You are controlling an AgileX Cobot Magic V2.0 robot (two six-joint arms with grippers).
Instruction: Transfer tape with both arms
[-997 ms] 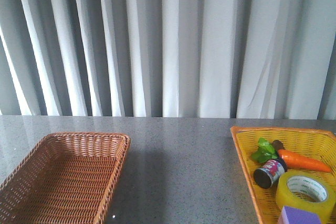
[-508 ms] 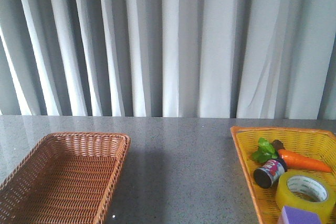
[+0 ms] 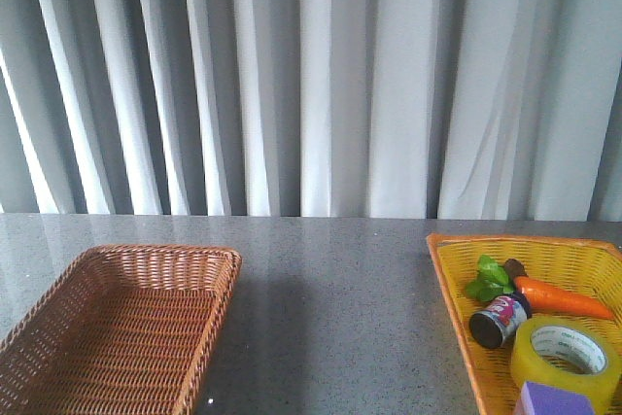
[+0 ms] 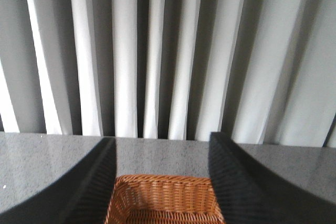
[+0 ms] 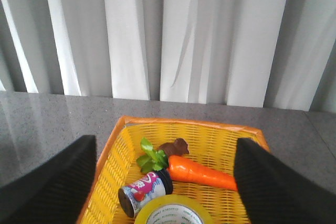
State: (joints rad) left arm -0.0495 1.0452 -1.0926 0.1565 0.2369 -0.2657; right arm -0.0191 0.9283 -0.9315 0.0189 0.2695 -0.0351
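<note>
Tape [image 3: 567, 359]: yellow translucent roll, white core with green print, unreadable; lying flat in yellow basket [image 3: 457, 279]. Both grippers spread apart, holding nothing.

A: What sits where on your worktop [image 3: 330, 289]?

B: A wicker basket [image 3: 117, 328] lies to my left. To my right, a tray [image 3: 452, 284] holds a carrot [image 3: 562, 298], a small can [image 3: 500, 320], the tape [image 3: 566, 357] and a block [image 3: 552, 400] nearest me.
</note>
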